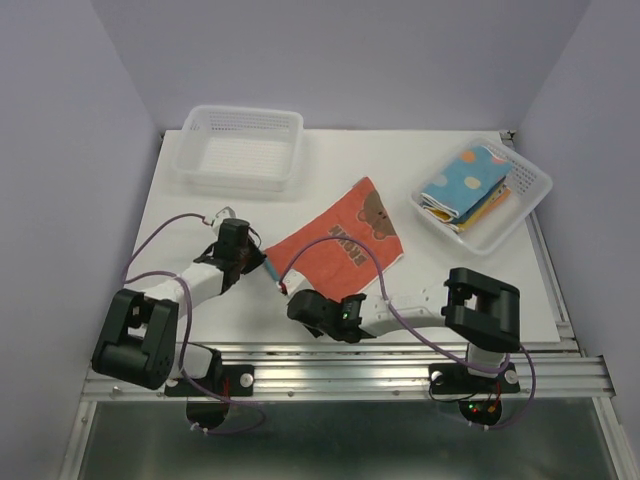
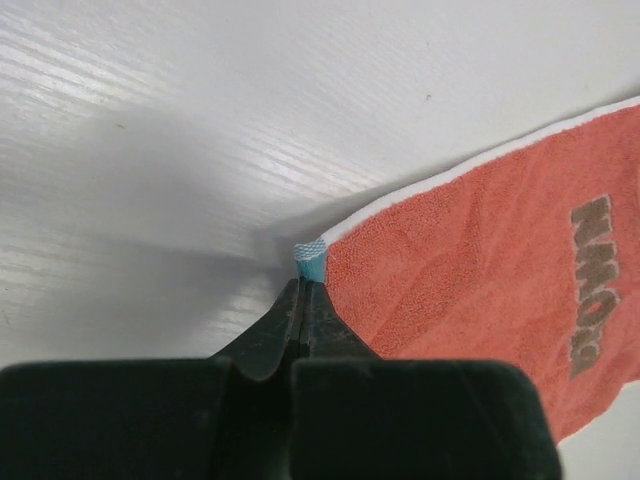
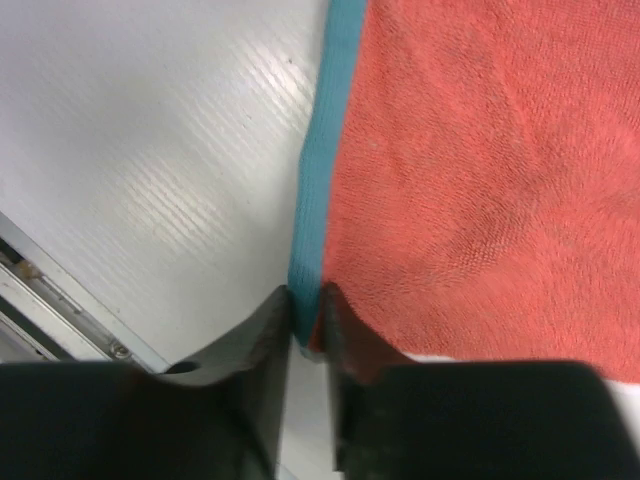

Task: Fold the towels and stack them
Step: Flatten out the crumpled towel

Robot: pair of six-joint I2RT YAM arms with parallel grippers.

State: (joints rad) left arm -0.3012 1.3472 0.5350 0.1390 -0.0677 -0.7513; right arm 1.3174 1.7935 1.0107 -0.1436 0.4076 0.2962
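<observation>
Top view: the red-orange towel point(image 1: 345, 240) lies flat mid-counter point(image 1: 340, 155). More towels point(image 1: 468, 185) sit in a basket point(image 1: 487, 238) at 2 o'clock.
Left wrist: the left end effector point(image 2: 304, 290) pinches the towel's corner.
Right wrist: the right end effector point(image 3: 308, 315) pinches its teal edge point(image 3: 325, 130).

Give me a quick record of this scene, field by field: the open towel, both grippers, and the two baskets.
open towel: red-orange towel, spread out, bear print up
left gripper: shut on the towel's corner
right gripper: shut on its teal edge
right basket: holds folded towels, light blue dotted on top
left basket: far left, white lattice
</observation>
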